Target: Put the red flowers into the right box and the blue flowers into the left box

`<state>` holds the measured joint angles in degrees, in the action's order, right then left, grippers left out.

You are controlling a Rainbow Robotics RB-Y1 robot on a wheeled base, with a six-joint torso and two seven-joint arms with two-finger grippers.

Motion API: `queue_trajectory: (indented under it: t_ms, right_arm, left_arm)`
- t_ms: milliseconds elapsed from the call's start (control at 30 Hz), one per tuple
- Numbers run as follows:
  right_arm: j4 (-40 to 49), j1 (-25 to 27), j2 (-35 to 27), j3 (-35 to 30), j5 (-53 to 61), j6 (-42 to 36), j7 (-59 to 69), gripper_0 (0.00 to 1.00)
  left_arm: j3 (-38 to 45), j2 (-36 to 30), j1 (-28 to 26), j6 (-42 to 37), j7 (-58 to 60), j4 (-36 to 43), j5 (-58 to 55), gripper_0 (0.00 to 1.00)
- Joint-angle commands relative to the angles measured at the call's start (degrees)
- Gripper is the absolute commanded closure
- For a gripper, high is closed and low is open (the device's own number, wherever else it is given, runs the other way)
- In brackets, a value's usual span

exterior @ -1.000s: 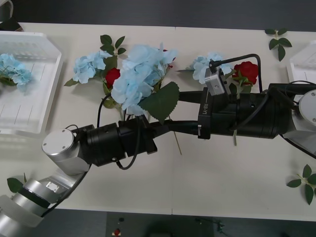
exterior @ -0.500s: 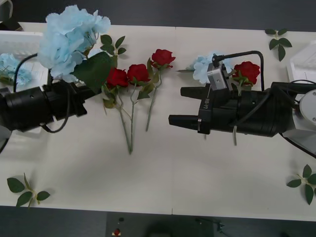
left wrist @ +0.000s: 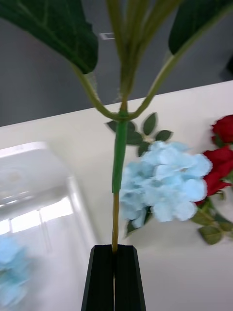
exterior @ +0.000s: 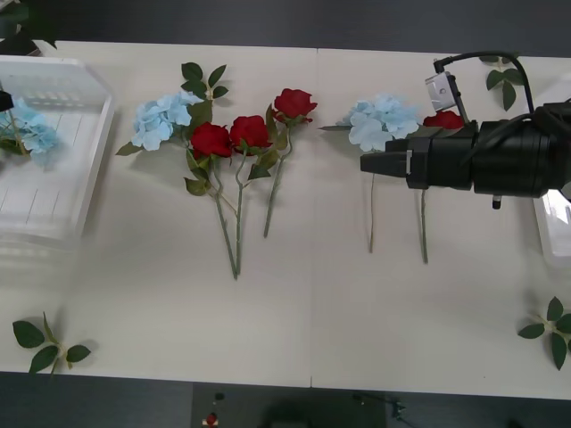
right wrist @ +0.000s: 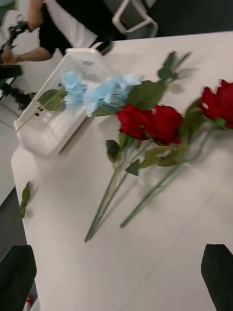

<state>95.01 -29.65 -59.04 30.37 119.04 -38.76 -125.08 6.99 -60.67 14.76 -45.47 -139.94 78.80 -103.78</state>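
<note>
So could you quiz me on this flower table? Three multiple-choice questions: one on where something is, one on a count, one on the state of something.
1. Where does one blue flower lie?
A) inside the slotted white basket
B) on the floor
C) on top of the roses

2. How many red roses lie grouped mid-table?
A) one
B) three
C) six

3. The left gripper has its jaws:
A) wide open
B) shut on a leafy green stem
C) shut on a red bloom

Answers: 1 A, the bloom sits within the basket's walls; 2 B, three blooms lie side by side; 3 B, the stem is pinched between the closed jaws.
</note>
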Motion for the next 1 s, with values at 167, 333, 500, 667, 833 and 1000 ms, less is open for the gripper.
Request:
queue_trajectory:
  t_ms: [167, 333, 500, 667, 833, 1000]
  right_arm:
    - [-17.14, -9.81, -0.81, 3.65, -4.17, -1.41, 13.64, 0.00]
    - [-28.30, -13.68, -0.90, 6.99, -8.91, -3.08, 20.06, 0.00]
    - [-33.92, -14.21, -0.72, 6.90, -15.86, -4.92, 24.10, 0.00]
    - [-35.33, -14.21, 0.42, 7.08, -21.75, -4.92, 29.11, 0.00]
    - [-35.33, -14.38, 2.35, 7.08, -25.44, -3.95, 34.47, 0.00]
    - [-35.33, -14.91, 5.25, 7.08, -30.36, -2.72, 40.45, 0.00]
  left_arm:
    - [8.74, -5.43, -4.83, -1.64, -1.48, -8.93, 1.21, 1.00]
    - [13.75, -5.43, -7.91, -1.55, -1.21, -11.03, 6.57, 1.00]
    - [13.84, -5.43, -7.91, -1.20, -0.77, -10.86, 8.94, 0.62]
    - [12.87, -5.43, -7.11, -0.84, -0.60, -10.33, 8.86, 0.00]
    - [12.61, -5.43, -6.76, -4.01, -0.60, -7.17, 6.75, 0.00]
    - [8.74, -5.43, -3.42, -10.78, 3.62, -1.19, 3.41, 0.00]
